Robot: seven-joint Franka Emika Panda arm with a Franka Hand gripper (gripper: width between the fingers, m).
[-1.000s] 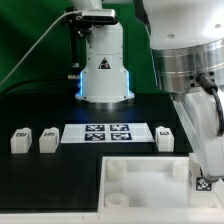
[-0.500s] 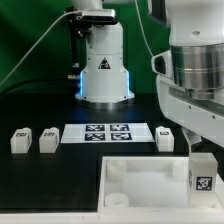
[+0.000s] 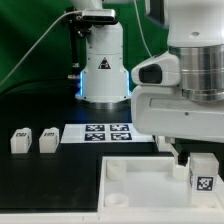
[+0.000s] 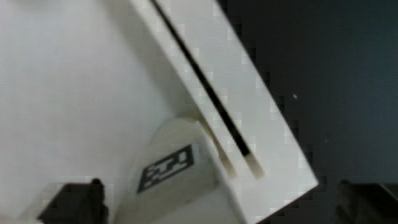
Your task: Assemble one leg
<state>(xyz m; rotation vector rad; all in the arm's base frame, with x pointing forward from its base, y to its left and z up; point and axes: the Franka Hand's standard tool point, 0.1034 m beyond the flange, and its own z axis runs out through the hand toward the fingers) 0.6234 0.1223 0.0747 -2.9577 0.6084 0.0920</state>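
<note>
- I see the gripper [image 3: 203,172] low over the white panel [image 3: 140,178]; the fingers are open and grip nothing.
- In the wrist view, a leg [image 4: 178,160] with its marker tag lies just ahead of the dark fingertips [image 4: 75,203] (touching the panel's raised rim [image 4: 217,85]).
- Three more legs [image 3: 20,139] [image 3: 48,139] rest beside the marker board [image 3: 100,132], well apart from the fingers.

Marker board [image 3: 100,132] flat on black table [image 3: 40,175]; white panel [image 3: 140,190] near it.
</note>
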